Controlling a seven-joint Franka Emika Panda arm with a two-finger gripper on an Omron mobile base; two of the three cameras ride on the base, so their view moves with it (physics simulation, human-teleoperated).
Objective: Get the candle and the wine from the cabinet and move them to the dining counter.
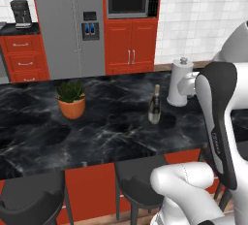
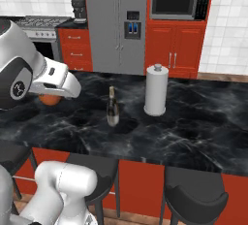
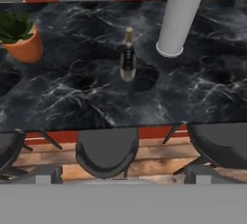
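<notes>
- While the wine [image 1: 154, 105] stands upright on the dining counter [image 1: 111, 136], nothing is touching it; the bottle sits roughly mid-slab, its gold neck pointing up and its pale label facing the stool side.
- The same bottle shows in the right base view [image 2: 113, 107] and in the hand view [image 3: 128, 56], with bare black marble all around its foot.
- The paper-towel roll [image 2: 156, 89] stands upright on the slab near the bottle, on its far right side, and the two are apart.
- A potted plant [image 1: 71, 100] in an orange pot sits on the counter well to the bottle's left.
- Dark round stools [image 3: 107, 151] line the near edge of the counter [image 3: 96, 107], in front of the red panelled base.
- The gripper's fingers are spread fully apart and hold nothing; the hand looks down over the counter and stools from the near side, well clear of the bottle.
- Behind the counter stand a grey fridge [image 2: 116, 25] and a microwave [image 2: 180, 0] above red double doors.
</notes>
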